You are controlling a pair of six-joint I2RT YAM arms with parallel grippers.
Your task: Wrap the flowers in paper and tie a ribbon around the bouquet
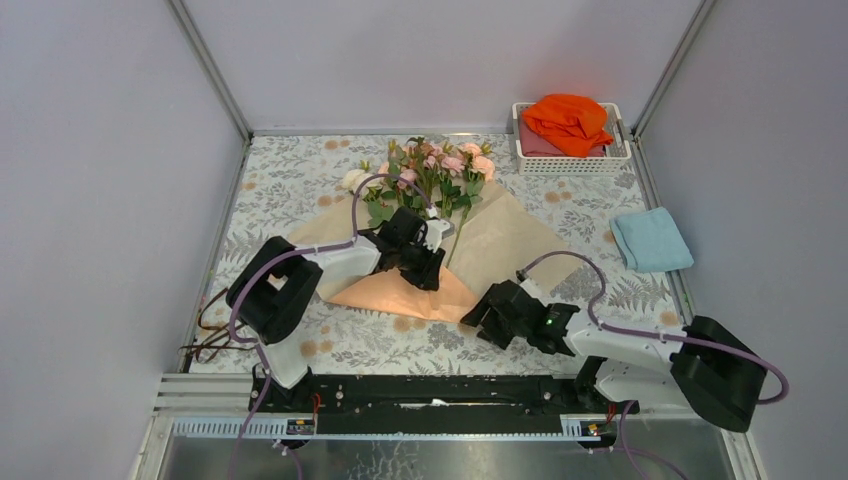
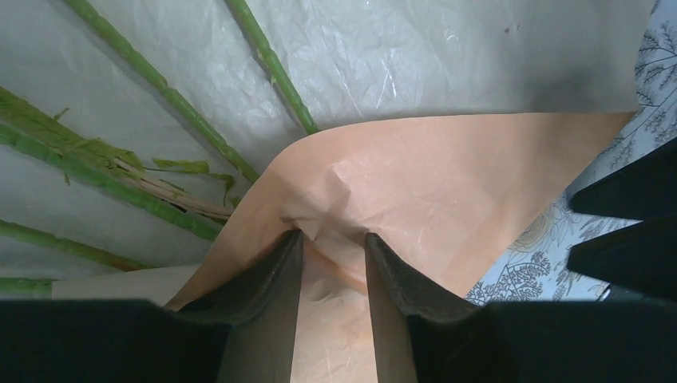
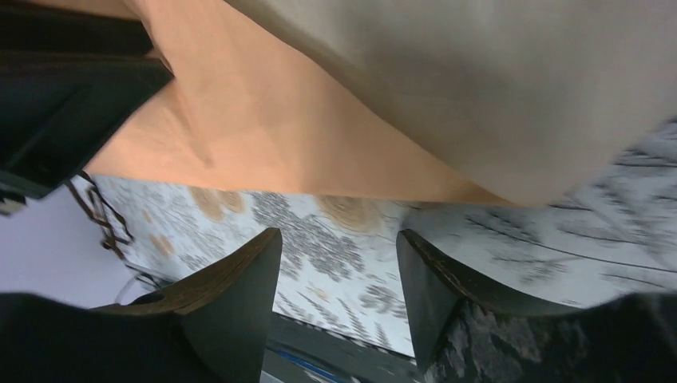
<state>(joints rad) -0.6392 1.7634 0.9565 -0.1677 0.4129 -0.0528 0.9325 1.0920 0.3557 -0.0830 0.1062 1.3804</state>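
Lying at the far left edge of the table (image 1: 290, 180), beside the left arm's base, is a tangle of thin dark brown strands (image 1: 205, 338). It may be the ribbon, though the top view is too coarse to be sure.

The left gripper (image 1: 430, 275) reaches over the near middle of the paper (image 1: 510, 235). In its wrist view the two fingers (image 2: 281, 275) stand apart at a puckered fold of the peach face (image 2: 447, 175), which curls up over the pale inner face. Green stems (image 2: 184, 108) lie slantwise on that pale face, just beyond the fold.

The flowers (image 1: 440, 165) rest on the sheet with their pink and cream heads and leaves past its far edge, toward the back wall. The stems run down toward the left gripper. The paper spreads flat beneath them, tan on top, with a peach flap turned up at its near edge.

The right gripper (image 1: 477, 322) hovers low, just off the paper's near right corner. Its fingers (image 3: 239, 275) stand spread, with only the floral table cover between them, and the peach edge lies just ahead of them.

A white basket (image 1: 570, 166) stands at the back right corner, holding an orange cloth (image 1: 570, 120). A blue cloth (image 1: 652, 240) lies folded near the right edge.
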